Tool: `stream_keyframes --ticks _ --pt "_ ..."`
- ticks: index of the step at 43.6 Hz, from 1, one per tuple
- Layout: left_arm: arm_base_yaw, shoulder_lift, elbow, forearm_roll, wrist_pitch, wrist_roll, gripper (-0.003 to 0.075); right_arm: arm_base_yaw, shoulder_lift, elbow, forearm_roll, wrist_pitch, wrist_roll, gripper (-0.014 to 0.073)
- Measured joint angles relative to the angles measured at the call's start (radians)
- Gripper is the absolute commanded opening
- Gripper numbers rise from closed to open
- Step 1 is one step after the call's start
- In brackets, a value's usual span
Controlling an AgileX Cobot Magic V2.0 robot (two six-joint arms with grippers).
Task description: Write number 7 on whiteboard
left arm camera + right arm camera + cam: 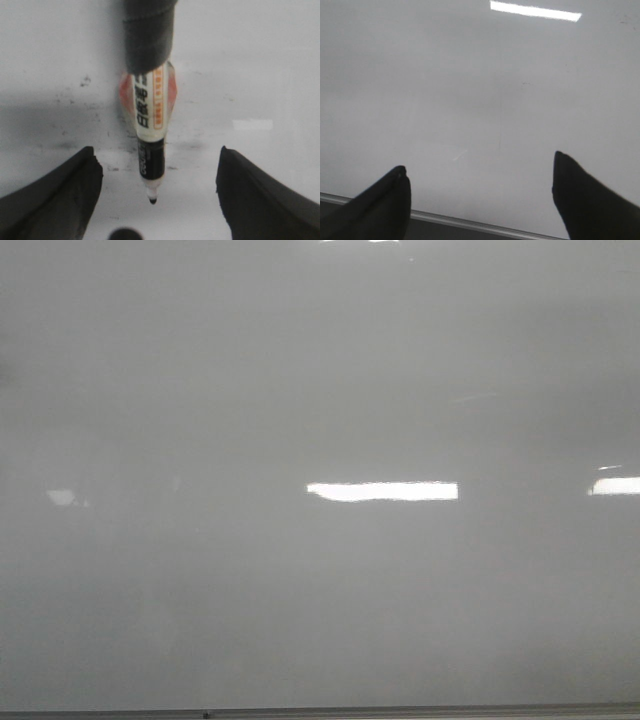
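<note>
Marker (150, 145) lies between open left end effector (157, 195) fingers.

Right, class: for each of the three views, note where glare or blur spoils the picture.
Front view: bright glare bars on the whiteboard, the whole image soft and hazy. Left wrist view: marker label fairly sharp, its upper end blurred. Right wrist view: one glare bar, gripper fingers dark and soft-edged.

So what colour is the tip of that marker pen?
Black. The marker has a black tip below a white labelled barrel, seen best in the left wrist view.
</note>
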Motion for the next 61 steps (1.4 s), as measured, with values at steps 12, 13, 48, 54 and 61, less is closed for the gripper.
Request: stream_keyframes --ticks 12,13,48,54,61 --pt "0.000 0.048 -0.007 0.009 -0.075 -0.002 0.0365 0.000 0.000 0.000 0.000 0.000 0.000 0.0600" --pt "0.000 0.053 -0.007 0.009 -0.076 -0.002 0.0365 0.000 0.000 0.000 0.000 0.000 0.000 0.0600" --pt "0.000 0.085 -0.011 0.009 -0.068 -0.002 -0.0021 0.000 0.000 0.000 0.000 -0.008 -0.002 0.0600" --pt "-0.004 0.010 -0.021 0.009 0.021 0.001 -0.0021 0.000 0.000 -0.010 0.000 -0.015 -0.002 0.0600" --pt "-0.025 -0.104 -0.058 0.009 0.196 0.077 -0.0020 0.000 0.000 -0.050 0.001 0.021 -0.002 0.0600"
